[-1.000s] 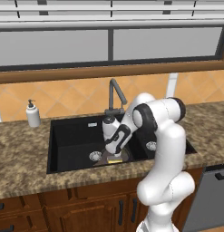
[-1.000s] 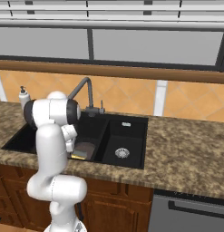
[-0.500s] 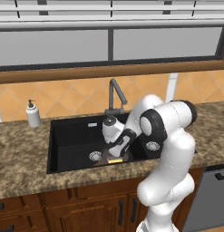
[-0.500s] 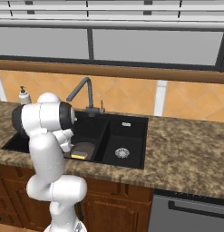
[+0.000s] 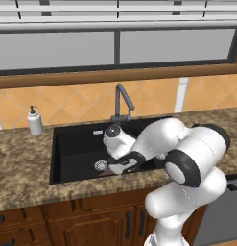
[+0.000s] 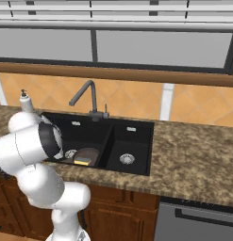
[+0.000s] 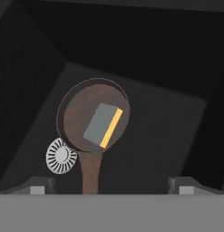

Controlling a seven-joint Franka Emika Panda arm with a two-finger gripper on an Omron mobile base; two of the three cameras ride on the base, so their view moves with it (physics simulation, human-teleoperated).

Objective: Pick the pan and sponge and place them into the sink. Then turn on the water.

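Observation:
The dark brown pan (image 7: 81, 111) lies flat on the floor of the black sink's (image 7: 168, 127) large basin, its handle pointing left along the sink. On it rests the sponge (image 7: 103, 124), grey-blue top up with a yellow edge showing. My gripper (image 7: 111, 186) hangs above them, open, with nothing between its fingertips (image 7: 38, 188). From the right base, the pan (image 6: 89, 154) and sponge (image 6: 82, 161) sit by the basin divider of the sink (image 6: 132, 124). My white arm (image 5: 158, 139) reaches down into the sink (image 5: 72, 144). No water shows at the faucet (image 5: 121, 101).
A silver drain (image 7: 61, 156) lies beside the pan's rim. The smaller basin has its own drain (image 6: 127, 158). A white soap dispenser (image 5: 34, 121) stands on the granite counter (image 5: 19, 168) left of the sink. The faucet (image 6: 87, 94) rises behind the basins.
The arm has folded lower, its elbow swinging toward the cameras, while the hand stays in the sink. The jaws have opened slightly wider. Pan and sponge have not moved.

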